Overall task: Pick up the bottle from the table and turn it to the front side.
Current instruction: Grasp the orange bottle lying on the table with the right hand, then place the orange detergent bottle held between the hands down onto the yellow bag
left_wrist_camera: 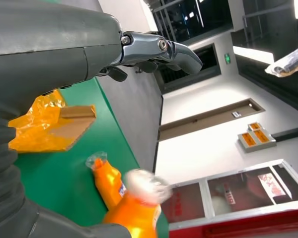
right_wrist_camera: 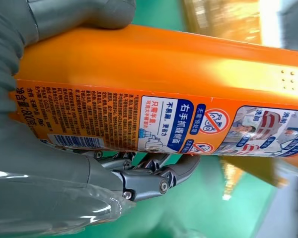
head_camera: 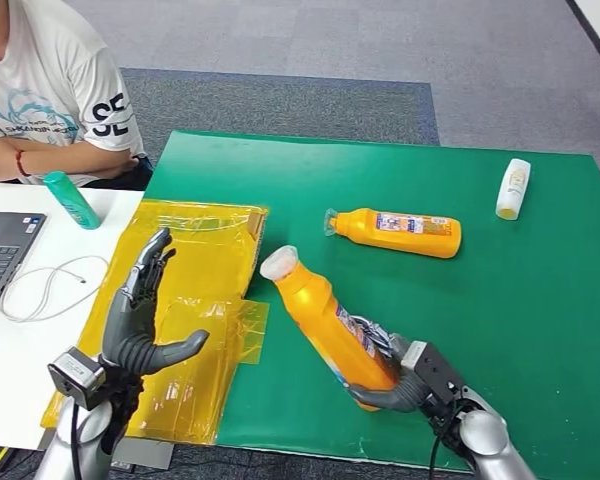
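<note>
My right hand (head_camera: 391,380) grips the lower body of an orange bottle (head_camera: 323,318) with a white cap, lifted and tilted toward the yellow-taped cardboard. Up close, the bottle (right_wrist_camera: 170,94) shows its printed label with barcode, my thumb above it and my fingers (right_wrist_camera: 155,176) curled under it. A second orange bottle (head_camera: 396,232) lies flat on the green mat (head_camera: 508,300), farther back. My left hand (head_camera: 142,310) hovers open, fingers apart, over the yellow-taped cardboard; the left wrist view catches the held bottle (left_wrist_camera: 136,210) blurred and the lying bottle (left_wrist_camera: 106,181).
A piece of yellow-taped cardboard covers the mat's left edge. A small white bottle (head_camera: 513,188) lies at the far right. On the white table at left sit a teal bottle (head_camera: 71,199), a laptop (head_camera: 3,252) and a white cable. A person sits behind it.
</note>
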Tool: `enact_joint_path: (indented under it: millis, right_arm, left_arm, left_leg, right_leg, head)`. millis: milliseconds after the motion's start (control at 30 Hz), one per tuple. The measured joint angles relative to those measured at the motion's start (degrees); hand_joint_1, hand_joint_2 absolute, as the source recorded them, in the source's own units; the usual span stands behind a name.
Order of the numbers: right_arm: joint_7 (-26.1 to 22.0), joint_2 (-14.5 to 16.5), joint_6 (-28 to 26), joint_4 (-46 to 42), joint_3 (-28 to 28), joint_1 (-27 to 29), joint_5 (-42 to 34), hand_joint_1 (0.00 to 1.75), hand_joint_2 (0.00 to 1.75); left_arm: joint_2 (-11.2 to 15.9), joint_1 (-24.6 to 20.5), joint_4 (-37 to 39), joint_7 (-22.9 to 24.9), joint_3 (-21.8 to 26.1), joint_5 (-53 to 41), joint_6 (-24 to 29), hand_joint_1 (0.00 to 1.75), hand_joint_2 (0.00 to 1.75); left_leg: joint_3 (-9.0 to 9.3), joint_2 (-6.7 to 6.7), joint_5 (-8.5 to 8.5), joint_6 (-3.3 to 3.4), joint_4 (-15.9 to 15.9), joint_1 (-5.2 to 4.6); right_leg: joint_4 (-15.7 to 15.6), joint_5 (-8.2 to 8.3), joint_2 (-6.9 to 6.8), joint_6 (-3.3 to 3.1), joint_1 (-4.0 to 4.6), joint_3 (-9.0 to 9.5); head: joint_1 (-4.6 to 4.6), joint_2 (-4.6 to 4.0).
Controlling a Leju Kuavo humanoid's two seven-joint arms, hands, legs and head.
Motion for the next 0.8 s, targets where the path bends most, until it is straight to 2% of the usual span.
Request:
enact_joint_path:
  millis: [200, 467, 600, 800]
  right_arm:
    - [-2.69, 3.24, 0.60, -0.33, -2.00, -0.10, -1.22, 1.75, 1.75]
    - [-3.38, 6.14, 1.14, -2.42, -2.78, -0.81, -1.20, 1.75, 1.75]
    - [-3.79, 6.95, 2.01, -2.84, -2.70, -1.66, -1.12, 1.75, 1.75]
    - [-5.35, 7.45, 0.97, -2.84, -0.40, -4.21, 2.51, 1.75, 1.75]
  left_arm:
    - [0.40, -0.10, 0.89, 0.33, -0.48, 2.96, -2.56, 0.00, 1.75]
    - [0.82, -0.40, 2.39, 0.14, -0.49, 7.08, -7.24, 0.00, 1.75]
    - [1.62, -2.37, 5.45, -0.51, -0.55, 12.76, -14.59, 0.00, 1.75]
    - [4.04, -7.93, 14.61, -1.55, -1.11, 19.60, -26.78, 0.00, 1.75]
  left_leg:
    - [-0.01, 0.00, 0.00, -0.01, 0.00, 0.00]
    - [-0.01, 0.00, 0.00, -0.01, 0.00, 0.00]
    - [-0.01, -0.01, 0.01, -0.01, 0.00, 0.00]
    - [0.00, 0.00, 0.07, -0.06, 0.00, 0.01]
  right_leg:
    - [0.01, -0.01, 0.00, -0.01, 0.01, -0.01]
    - [0.02, -0.01, 0.00, -0.01, 0.01, -0.01]
    - [0.02, -0.01, -0.01, -0.01, 0.01, 0.00]
    - [0.07, 0.03, 0.00, -0.05, 0.03, -0.01]
  head:
    - [-0.01, 0.00]
    - [0.01, 0.00]
    - [0.01, 0.00]
    - [-0.01, 0.00]
